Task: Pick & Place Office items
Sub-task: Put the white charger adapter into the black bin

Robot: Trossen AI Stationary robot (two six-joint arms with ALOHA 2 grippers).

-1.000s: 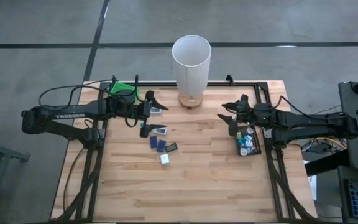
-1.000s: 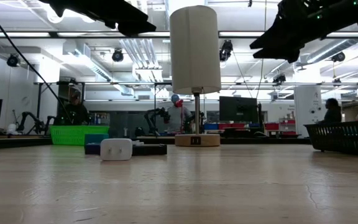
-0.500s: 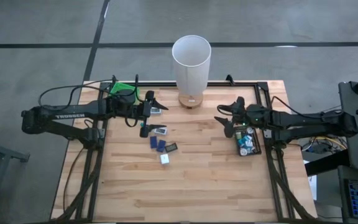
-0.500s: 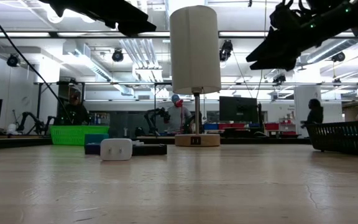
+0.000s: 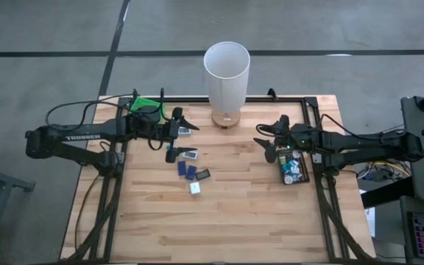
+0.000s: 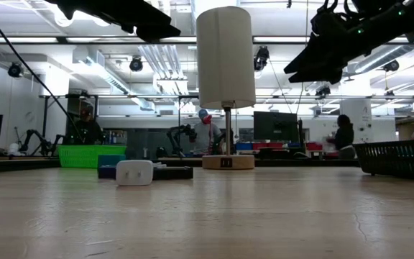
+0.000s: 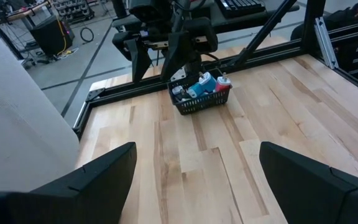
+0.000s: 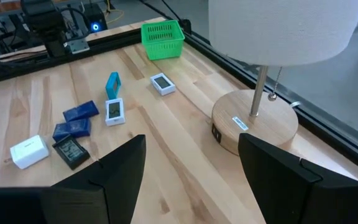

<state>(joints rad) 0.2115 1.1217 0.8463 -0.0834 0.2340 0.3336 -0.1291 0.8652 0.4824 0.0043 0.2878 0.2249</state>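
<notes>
step: right pincer (image 5: 266, 145) empty, jaws part open, raised beside black basket (image 5: 294, 166), facing items (image 5: 191, 172) left of desk (image 5: 241, 213) centre | left pincer (image 5: 175, 135) wide, above far items | advice: approach one piece squarely, lower before closing, avoid lamp (image 5: 227, 73) base | text: "TROSSEN" on left arm; item labels unreadable

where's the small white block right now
In the high view the small white block lies left of the table's centre, just below the dark blue rectangles, nearest the front edge.
</notes>
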